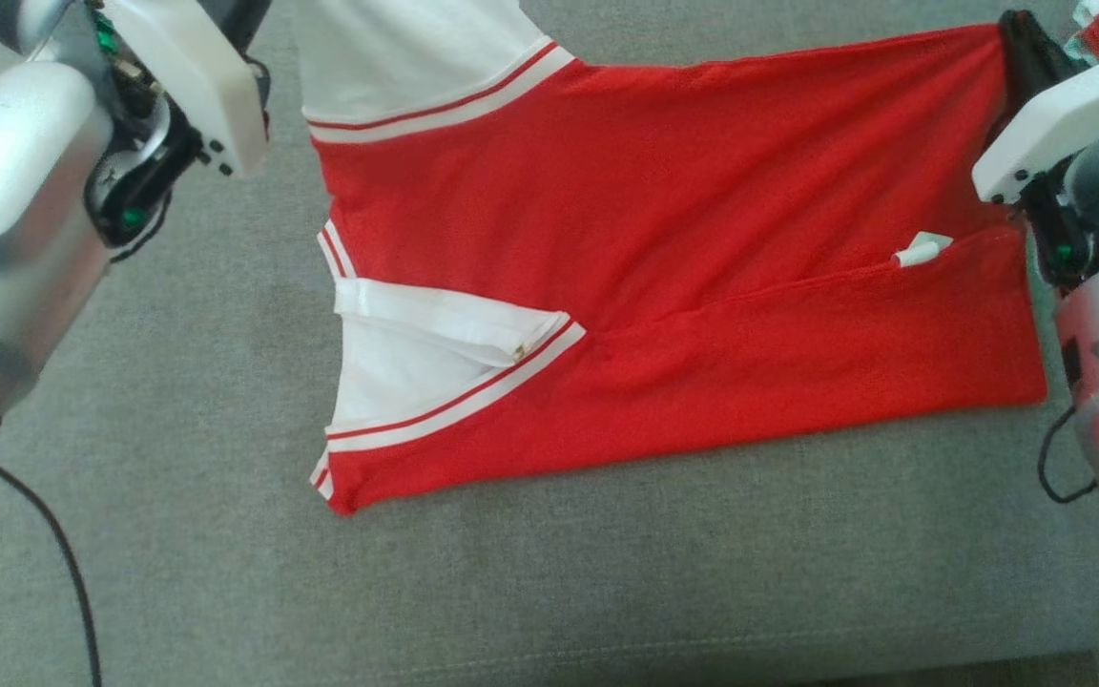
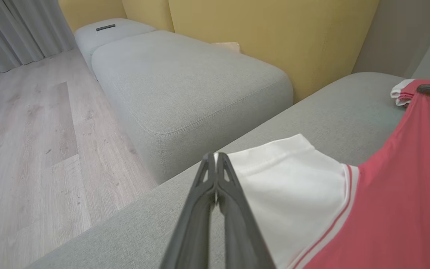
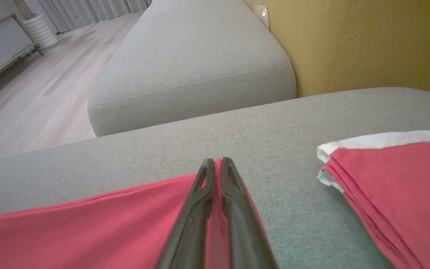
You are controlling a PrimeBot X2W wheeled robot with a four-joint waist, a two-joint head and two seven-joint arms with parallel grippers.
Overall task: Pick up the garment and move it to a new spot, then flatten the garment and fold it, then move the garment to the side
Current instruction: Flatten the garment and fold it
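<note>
Nearest, the left gripper (image 2: 215,155): 2 dark fingers pressed together on a white sleeve corner, a sliver of cloth between the tips. Across, the right gripper (image 3: 218,160): jaws narrow, pinching the red hem corner. Both hold the far edge of the red knit garment with white striped sleeves (image 1: 664,210), spread on the grey fabric sofa seat (image 1: 607,572), its near strip apparently doubled over. Far edge looks raised and taut, likely gripped at 2 corners so it folds evenly toward the robot. Folded red-and-white cloth (image 3: 386,179) lies near the right corner; could snag
</note>
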